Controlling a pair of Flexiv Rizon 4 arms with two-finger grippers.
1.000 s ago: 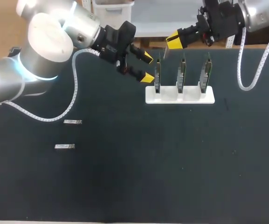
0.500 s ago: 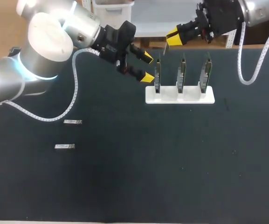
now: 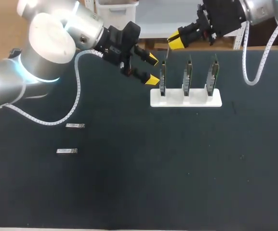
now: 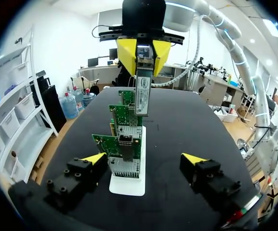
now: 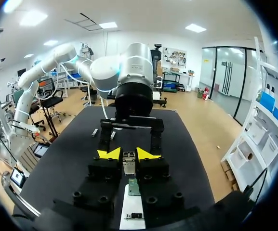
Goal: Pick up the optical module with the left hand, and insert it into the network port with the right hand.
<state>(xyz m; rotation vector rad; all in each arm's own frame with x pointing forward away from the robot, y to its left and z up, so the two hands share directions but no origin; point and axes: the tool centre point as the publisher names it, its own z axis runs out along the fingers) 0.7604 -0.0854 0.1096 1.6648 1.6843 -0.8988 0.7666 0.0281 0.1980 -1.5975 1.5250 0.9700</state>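
Observation:
My right gripper [image 3: 174, 42] is shut on a silver optical module [image 3: 168, 52] above the back of the leftmost of three green network cards [image 3: 163, 76]. In the right wrist view the module [image 5: 128, 162] sits between the yellow tips of the right gripper [image 5: 128, 154], with a card [image 5: 134, 187] under it. My left gripper [image 3: 151, 69] stands open just left of that card, holding nothing. In the left wrist view the left gripper [image 4: 144, 158] points toward the row of cards [image 4: 124, 144], and the module [image 4: 142, 94] hangs from my right gripper [image 4: 143, 50] above them.
The cards stand upright in a white holder [image 3: 196, 100] at the back middle of the dark table. Two more optical modules [image 3: 74, 125] [image 3: 66, 151] lie flat at the left. The white holder [image 4: 129, 185] lies just beyond the left fingers.
My right gripper has moved left and a little back with the module, from between the leftmost and middle cards toward the leftmost one. The left arm has kept still.

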